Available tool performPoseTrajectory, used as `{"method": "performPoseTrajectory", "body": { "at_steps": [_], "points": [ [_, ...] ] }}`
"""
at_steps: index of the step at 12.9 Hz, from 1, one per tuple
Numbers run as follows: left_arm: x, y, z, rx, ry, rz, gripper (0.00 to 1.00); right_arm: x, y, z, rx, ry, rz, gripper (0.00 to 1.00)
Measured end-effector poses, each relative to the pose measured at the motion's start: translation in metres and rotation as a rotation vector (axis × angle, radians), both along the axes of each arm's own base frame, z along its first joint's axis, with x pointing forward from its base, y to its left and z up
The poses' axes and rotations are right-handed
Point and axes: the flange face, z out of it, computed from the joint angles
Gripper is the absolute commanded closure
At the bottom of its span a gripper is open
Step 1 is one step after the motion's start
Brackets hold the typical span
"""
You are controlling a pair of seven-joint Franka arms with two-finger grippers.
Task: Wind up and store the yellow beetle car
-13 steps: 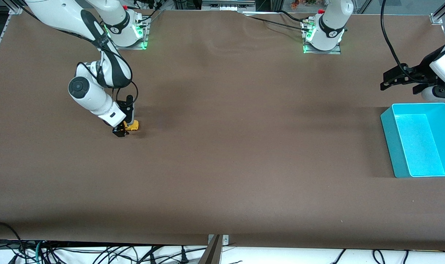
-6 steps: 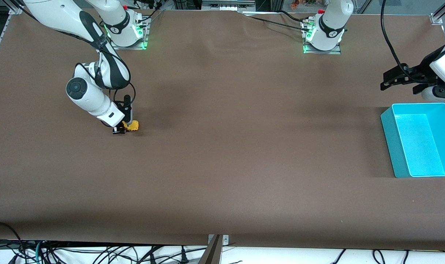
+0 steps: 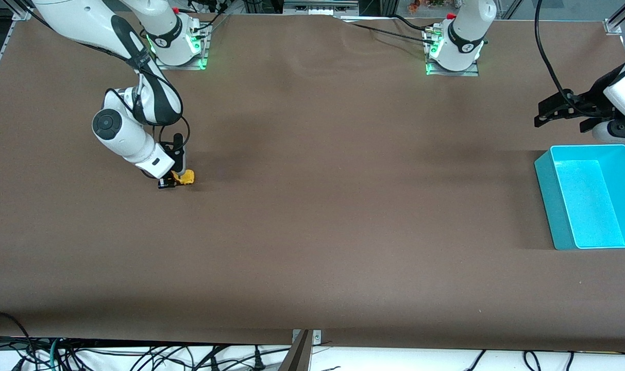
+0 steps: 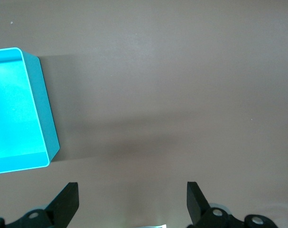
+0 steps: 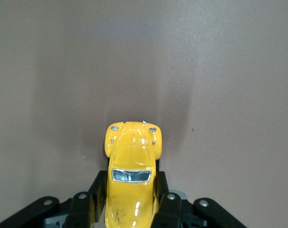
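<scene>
car: tiny rounded yellow beetle toy car (image 3: 184, 177) on brown table (image 3: 312, 216), right arm's end
right claw (image 5: 132, 202): clamped on car flanks, ready for pull-back winding
left claw (image 4: 132, 204): spread wide, waiting beside open cyan plastic bin (image 3: 590, 198) for storing

The yellow beetle car (image 3: 185, 178) is a tiny toy, bright yellow, with a rounded, humped body. From my right wrist camera I look down along its roof and bonnet (image 5: 132, 175): a small dark windscreen with a pale glint sits across the middle, and two little silver headlights mark the rounded nose. The paint is glossy, with a few faint dark scuffs on the roof. It sits level and upright on the brown table (image 3: 312, 216), toward my right arm's end. My right gripper (image 3: 169, 182) has its fingers (image 5: 168, 206) pressed against both flanks, nose pointing out from between them.
</scene>
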Motion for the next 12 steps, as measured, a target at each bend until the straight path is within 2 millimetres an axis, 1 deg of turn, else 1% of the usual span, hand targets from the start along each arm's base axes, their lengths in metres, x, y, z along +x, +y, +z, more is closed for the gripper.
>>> {"method": "performPoseTrajectory", "body": {
  "at_steps": [1,2,3,6,8,12],
  "points": [
    [0.0,0.0,0.0,0.0,0.0,0.0,0.0,0.001,-0.005,0.0,-0.003,0.001,-0.009,0.81],
    [0.0,0.0,0.0,0.0,0.0,0.0,0.0,0.002,-0.015,0.0,-0.009,0.001,-0.019,0.81],
    [0.0,0.0,0.0,0.0,0.0,0.0,0.0,0.003,-0.03,0.0,-0.019,0.002,-0.026,0.81],
    [0.0,0.0,0.0,0.0,0.0,0.0,0.0,0.004,-0.082,0.0,-0.052,0.002,-0.051,0.79],
    [0.0,0.0,0.0,0.0,0.0,0.0,0.0,0.003,-0.109,0.0,-0.068,0.003,-0.087,0.79],
    [0.0,0.0,0.0,0.0,0.0,0.0,0.0,0.001,-0.143,-0.001,-0.091,0.005,-0.108,0.79]
  ]
}}
